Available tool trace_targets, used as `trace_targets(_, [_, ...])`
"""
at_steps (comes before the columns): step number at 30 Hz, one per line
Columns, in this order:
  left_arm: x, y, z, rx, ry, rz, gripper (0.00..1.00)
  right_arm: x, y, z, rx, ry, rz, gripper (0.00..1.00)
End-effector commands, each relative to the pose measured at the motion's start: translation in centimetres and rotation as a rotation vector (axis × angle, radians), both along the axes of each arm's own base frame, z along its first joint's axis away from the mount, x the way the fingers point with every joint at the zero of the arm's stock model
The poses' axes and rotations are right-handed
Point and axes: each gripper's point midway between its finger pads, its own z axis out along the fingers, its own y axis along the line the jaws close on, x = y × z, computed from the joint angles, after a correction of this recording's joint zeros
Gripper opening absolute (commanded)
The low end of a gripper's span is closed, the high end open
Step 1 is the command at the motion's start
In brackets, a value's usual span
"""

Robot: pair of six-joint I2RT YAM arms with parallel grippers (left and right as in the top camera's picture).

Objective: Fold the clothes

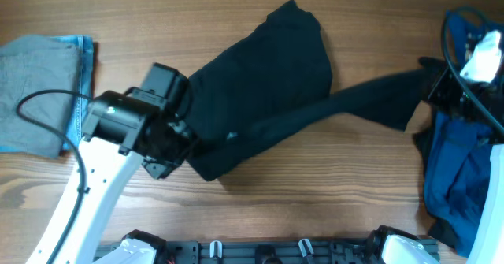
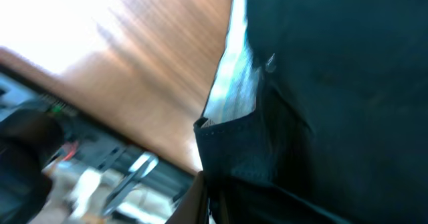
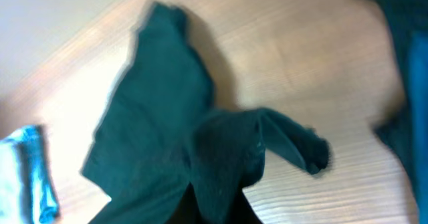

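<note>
Limp black shirt (image 1: 268,67), best taken at hems, is held by stretched end in right pincer (image 1: 432,79); left pincer (image 1: 189,135) holds its other end.

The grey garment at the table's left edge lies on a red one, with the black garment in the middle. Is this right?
No. The overhead view shows the grey garment on a light blue garment, not red; the black garment is in the middle.

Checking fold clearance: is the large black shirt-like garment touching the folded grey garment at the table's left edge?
Apart. The overhead view shows bare wooden table between the black garment and the grey garment.
</note>
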Motion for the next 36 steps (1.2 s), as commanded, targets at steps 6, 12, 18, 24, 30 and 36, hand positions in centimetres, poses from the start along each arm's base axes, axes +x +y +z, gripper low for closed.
trace_targets(6, [8.2, 7.2, 0.2, 0.265, -0.28, 0.195, 0.04, 8.4, -2.7, 2.6, -0.216, -0.216, 0.019, 0.04])
trace_targets(12, [10.6, 6.2, -2.8, 0.22, -0.221, 0.262, 0.04, 15.8, 2.6, -1.3, -0.251, -0.26, 0.214, 0.04])
trace_targets(18, [10.5, 4.3, -7.3, 0.164, -0.038, 0.23, 0.04, 21.4, 5.5, -5.1, -0.251, -0.313, 0.278, 0.04])
trace_targets(24, [10.1, 3.5, -11.1, 0.158, 0.109, 0.218, 0.04, 24.9, 8.7, -11.5, -0.235, -0.283, 0.341, 0.04])
trace_targets(30, [12.4, 3.2, -13.8, 0.162, 0.091, 0.219, 0.11, 27.6, 13.7, -15.2, -0.227, -0.349, 0.417, 0.04])
trace_targets(36, [11.7, 3.5, -14.0, 0.171, 0.125, 0.199, 0.95, 27.4, 15.9, -15.3, -0.236, -0.361, 0.447, 1.0])
